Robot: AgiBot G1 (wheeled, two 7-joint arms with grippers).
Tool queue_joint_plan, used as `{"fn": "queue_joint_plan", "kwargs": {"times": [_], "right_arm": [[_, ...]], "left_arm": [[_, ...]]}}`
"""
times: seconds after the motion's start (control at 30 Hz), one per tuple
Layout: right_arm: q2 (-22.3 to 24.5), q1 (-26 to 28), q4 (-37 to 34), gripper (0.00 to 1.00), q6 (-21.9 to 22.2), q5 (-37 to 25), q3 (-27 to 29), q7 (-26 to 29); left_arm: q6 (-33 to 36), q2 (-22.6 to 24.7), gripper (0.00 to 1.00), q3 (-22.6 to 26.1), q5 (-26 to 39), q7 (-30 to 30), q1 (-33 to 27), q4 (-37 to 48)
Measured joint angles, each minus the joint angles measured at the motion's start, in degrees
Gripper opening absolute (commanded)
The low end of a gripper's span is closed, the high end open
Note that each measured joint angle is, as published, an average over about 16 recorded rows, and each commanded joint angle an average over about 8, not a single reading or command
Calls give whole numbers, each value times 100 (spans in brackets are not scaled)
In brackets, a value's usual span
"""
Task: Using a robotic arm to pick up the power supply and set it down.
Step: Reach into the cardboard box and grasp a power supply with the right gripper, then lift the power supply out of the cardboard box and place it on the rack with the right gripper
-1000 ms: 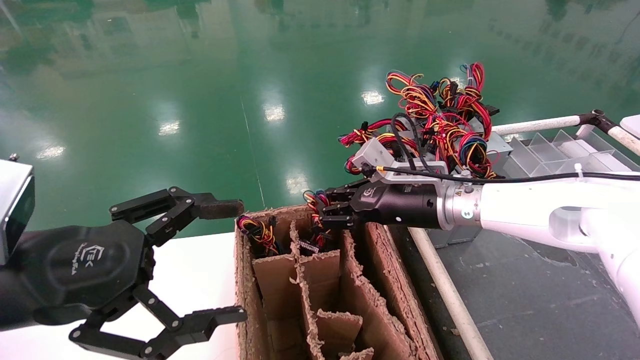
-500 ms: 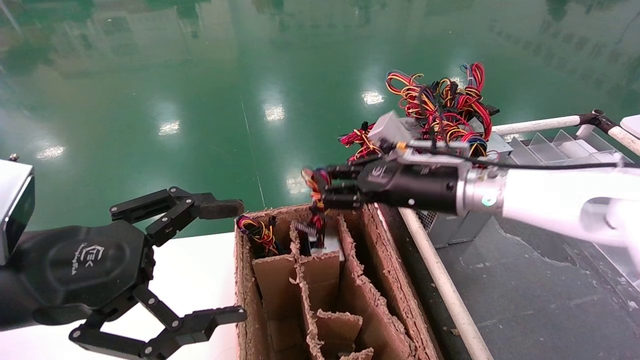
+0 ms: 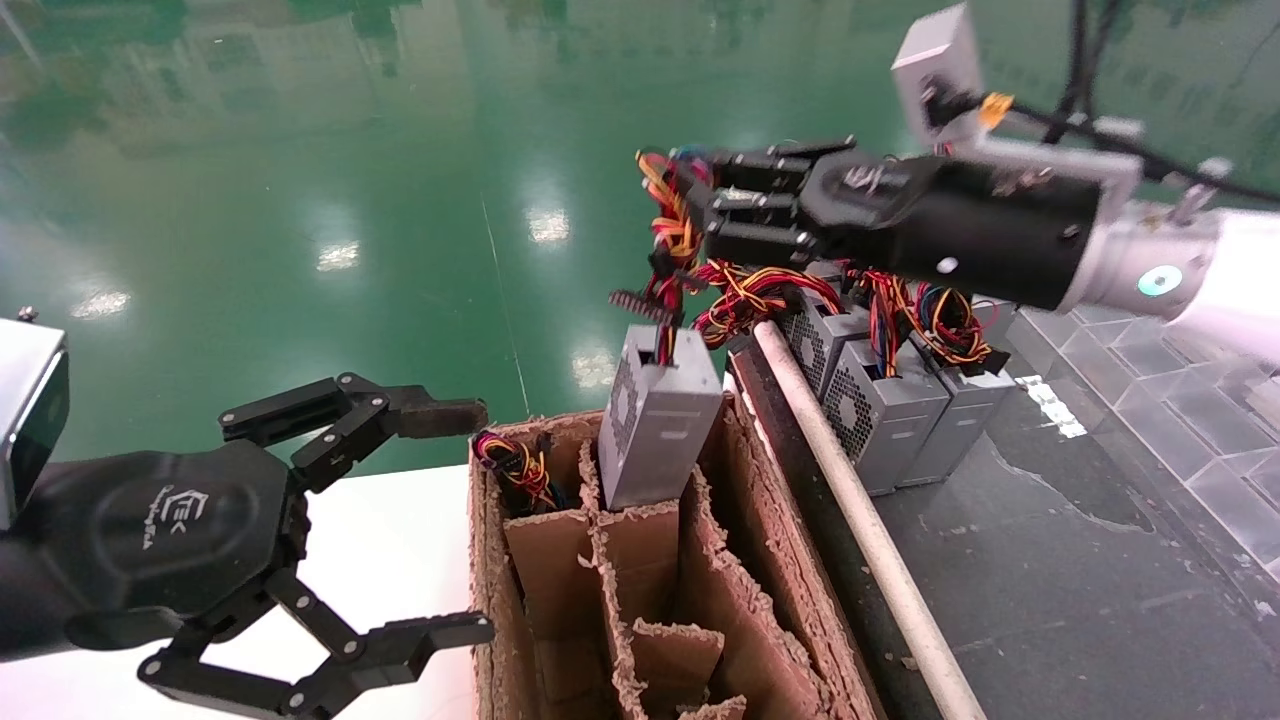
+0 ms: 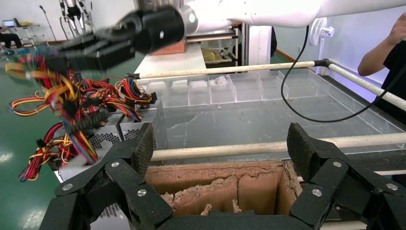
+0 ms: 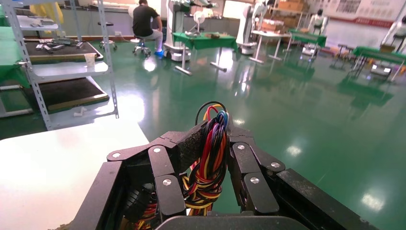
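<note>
My right gripper is high above the cardboard box, shut on the red, yellow and blue wire bundle of a grey power supply. The power supply hangs tilted from its wires. Its vented face shows and its lower end is still inside a box compartment. The right wrist view shows the wires pinched between the right gripper's fingers. My left gripper stays open beside the box's left side, holding nothing; in its own view the left gripper frames the box's top.
The torn cardboard box has several divider slots, and another wire bundle sits in its far-left slot. More power supplies stand on the dark tray beyond a white rail. A clear divided tray is at the right.
My right gripper has risen sharply with the wire bundle, drawing the grey power supply partly out of the box compartment. The left arm has not moved.
</note>
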Motion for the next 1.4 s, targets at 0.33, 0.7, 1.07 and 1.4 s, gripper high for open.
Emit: {"fn": "queue_joint_plan", "kwargs": {"times": [0.33, 0.7, 1.07, 1.4], "right_arm": [[508, 217, 872, 0, 301, 371, 320, 552], [1334, 344, 1756, 0, 1074, 635, 711, 1089], [2468, 67, 2533, 0, 1660, 622, 994, 1335], [3491, -938, 3207, 0, 1997, 652, 1156, 1764]], "left_arm": [[0, 0, 100, 1, 0, 0, 0, 0], [0, 0, 100, 1, -1, 1, 0, 0], [-1, -1, 100, 2, -1, 1, 0, 0], [-1, -1, 100, 2, -1, 1, -1, 0]]}}
